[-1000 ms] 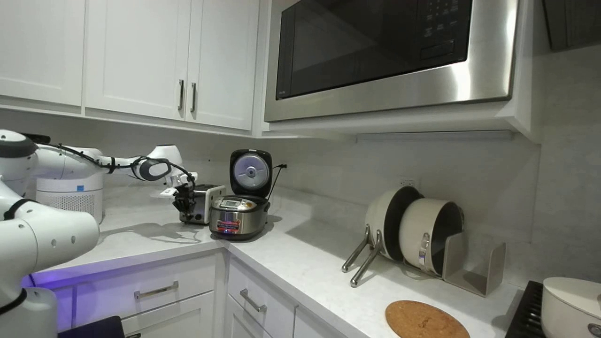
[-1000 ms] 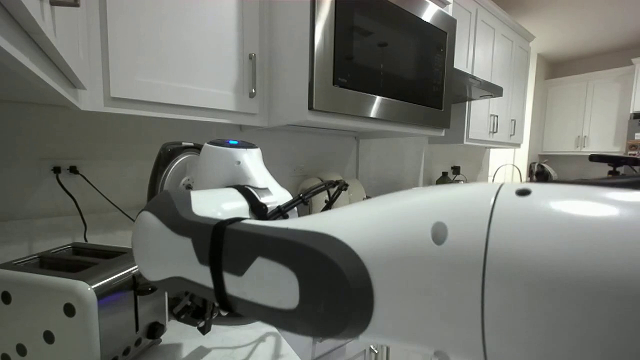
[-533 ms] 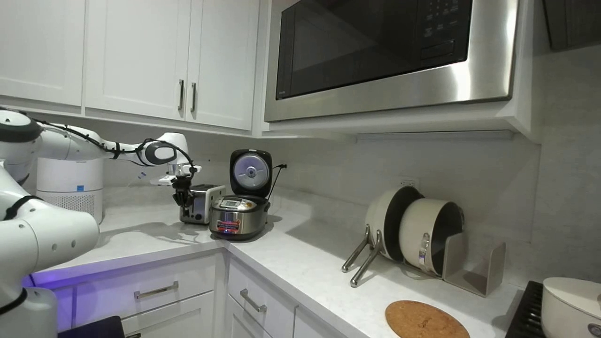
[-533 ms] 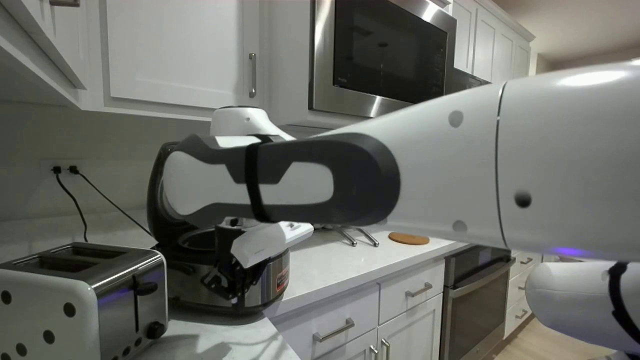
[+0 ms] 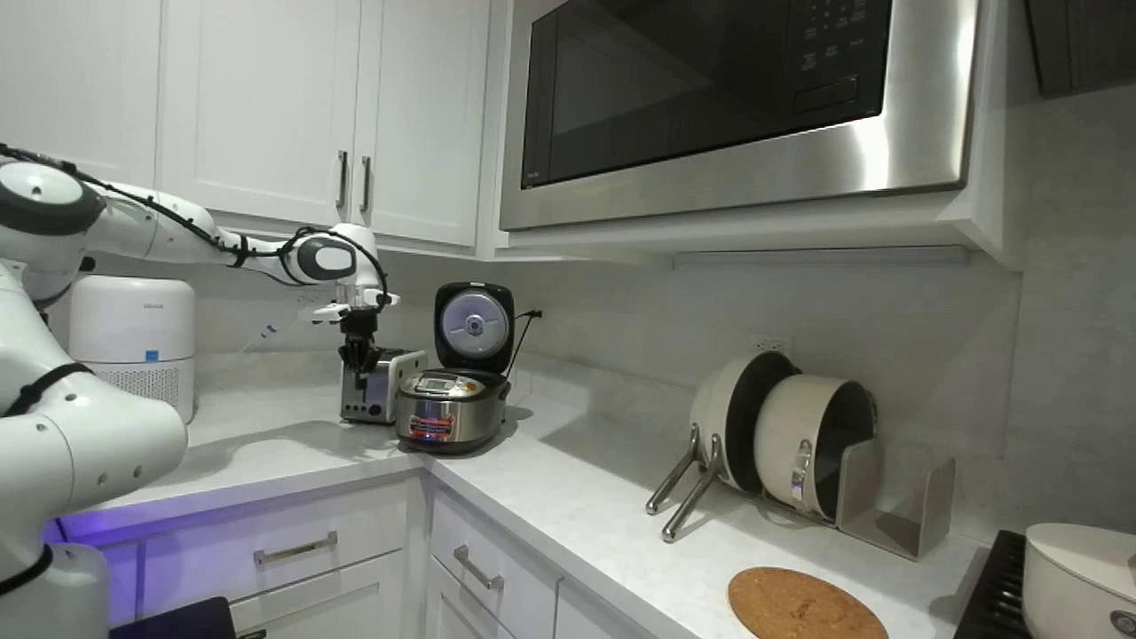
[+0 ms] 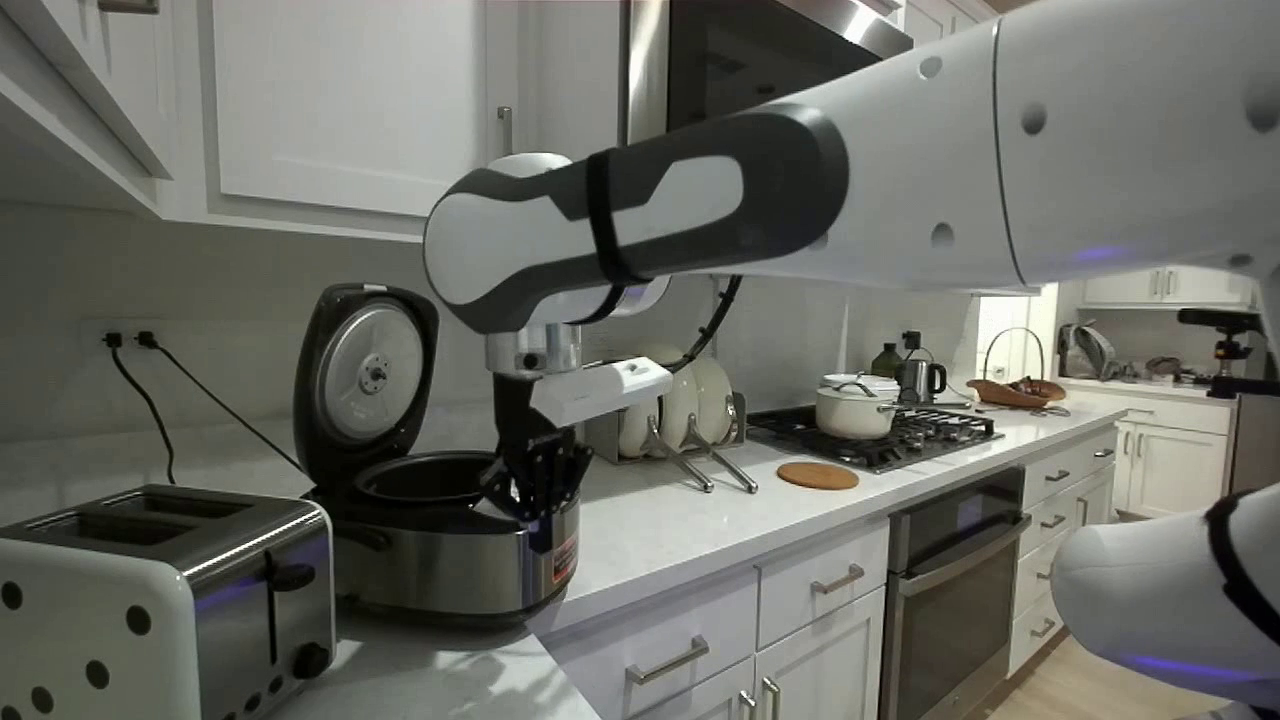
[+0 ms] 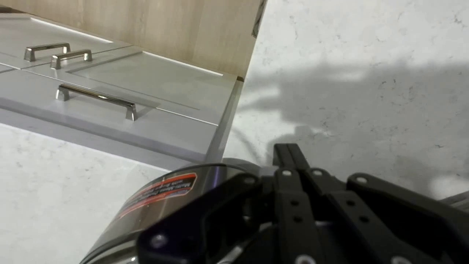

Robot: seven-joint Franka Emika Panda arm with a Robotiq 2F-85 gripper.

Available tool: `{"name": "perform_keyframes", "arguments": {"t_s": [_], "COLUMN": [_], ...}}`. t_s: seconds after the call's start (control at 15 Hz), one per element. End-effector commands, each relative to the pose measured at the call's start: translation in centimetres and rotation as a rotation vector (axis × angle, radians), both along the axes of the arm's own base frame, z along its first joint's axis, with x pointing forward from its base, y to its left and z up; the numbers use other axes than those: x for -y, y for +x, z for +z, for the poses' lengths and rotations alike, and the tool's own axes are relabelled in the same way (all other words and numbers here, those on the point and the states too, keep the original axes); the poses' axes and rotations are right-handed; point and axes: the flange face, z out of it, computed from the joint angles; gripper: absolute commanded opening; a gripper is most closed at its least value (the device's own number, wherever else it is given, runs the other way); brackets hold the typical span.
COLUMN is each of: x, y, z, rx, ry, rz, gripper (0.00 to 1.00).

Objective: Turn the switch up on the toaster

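Observation:
The silver toaster (image 5: 373,399) with white spotted end panels stands on the counter in both exterior views (image 6: 240,600). Its black lever (image 6: 292,577) sits near the top of the slot in its front, above a black knob (image 6: 311,660). My gripper (image 6: 541,530) points down, apart from the toaster's front and higher than the counter. In an exterior view the gripper (image 5: 360,377) overlaps part of the toaster's front. In the wrist view the fingertips (image 7: 287,146) are together with nothing between them. The lever cannot be made out in the wrist view.
An open-lidded rice cooker (image 6: 455,570) stands close beside the toaster; it is also near the gripper in the wrist view (image 7: 157,209). A white appliance (image 5: 133,333) stands behind the arm. Upper cabinets (image 5: 257,106) hang above. Pans in a rack (image 5: 799,444) stand further along.
My gripper has moved up and away from the toaster's front, and now points more straight down. The arm has lifted. The toaster and its lever look unchanged.

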Motion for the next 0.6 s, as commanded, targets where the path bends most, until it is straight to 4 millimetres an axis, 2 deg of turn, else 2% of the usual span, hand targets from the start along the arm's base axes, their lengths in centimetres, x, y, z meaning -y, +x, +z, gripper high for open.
{"name": "perform_keyframes", "arguments": {"t_s": [0.0,0.53], "x": [3.7,14.3], "y": [0.9,3.3], "z": [2.3,3.5], "rx": [-0.111,-0.348], "ry": [0.032,-0.004], "rz": [0.082,0.164], "gripper": [0.00,0.00]}}
